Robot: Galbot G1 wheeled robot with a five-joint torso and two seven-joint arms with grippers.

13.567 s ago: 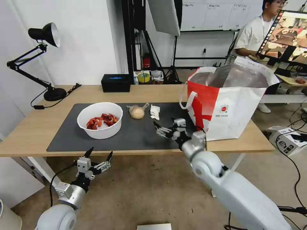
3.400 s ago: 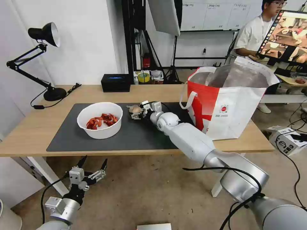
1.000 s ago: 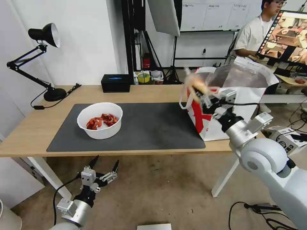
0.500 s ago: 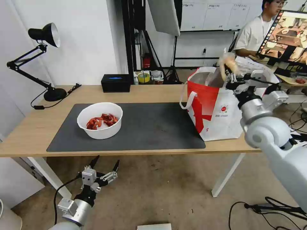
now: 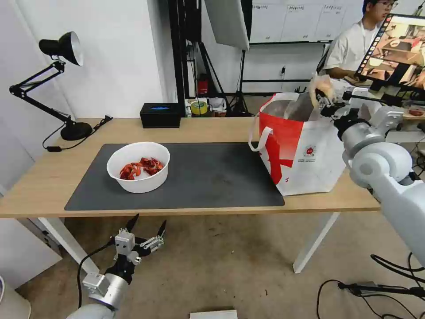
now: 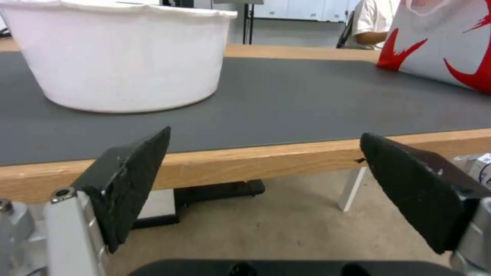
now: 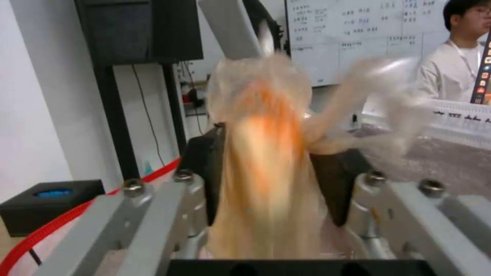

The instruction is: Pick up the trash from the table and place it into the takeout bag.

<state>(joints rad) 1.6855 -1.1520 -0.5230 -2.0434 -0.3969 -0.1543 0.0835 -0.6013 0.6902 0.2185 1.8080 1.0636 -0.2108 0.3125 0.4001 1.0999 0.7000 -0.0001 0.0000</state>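
Right tool (image 5: 326, 98) pinches knotted bag (image 5: 320, 86) above takeout bag (image 5: 310, 146)'s foil-lined mouth.

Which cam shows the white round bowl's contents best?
Head view: looks down into the white round bowl, showing red crayfish shells inside. Left wrist view shows its outer wall side-on, beyond the open left claw; contents hidden.

A black desk lamp (image 5: 59, 48) stands far left against a white wall (image 5: 115, 57). The floor (image 5: 221, 266) is bare concrete. A whiteboard (image 5: 287, 20) hangs on the back wall, right of centre.
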